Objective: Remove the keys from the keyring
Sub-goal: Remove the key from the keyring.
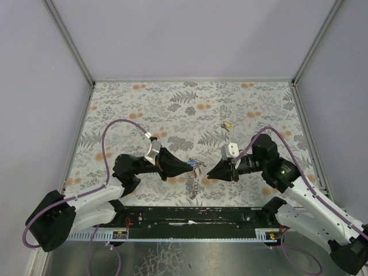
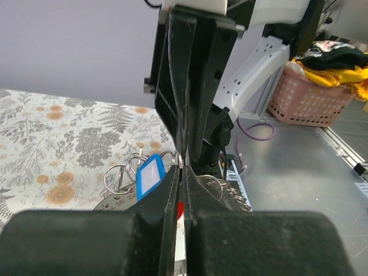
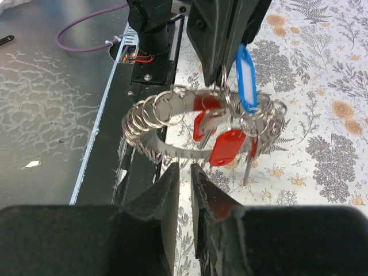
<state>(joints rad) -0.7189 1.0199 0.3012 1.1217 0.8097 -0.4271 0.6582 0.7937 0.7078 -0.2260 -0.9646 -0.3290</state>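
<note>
- Grey metal keyring [image 3: 172, 151] hangs in the air, with the left gripper [image 3: 223, 66] clamped on its rim.
- It carries one blue tag [image 3: 246, 77] and at least three red tags [image 3: 227, 148].
- Right gripper [image 3: 185, 172] is just to the right of the ring, jaws slightly apart.
- One loose key [image 1: 227, 124] lies on the floral cloth [image 1: 172, 103].

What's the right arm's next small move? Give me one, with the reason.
Probably steer the right jaws forward onto the red plastic tag hanging at the near edge of the grey coiled metal keyring, then close. The left jaws are shut at its far side, holding it up. The right jaws stand narrowly parted, empty, just short of it.
</note>
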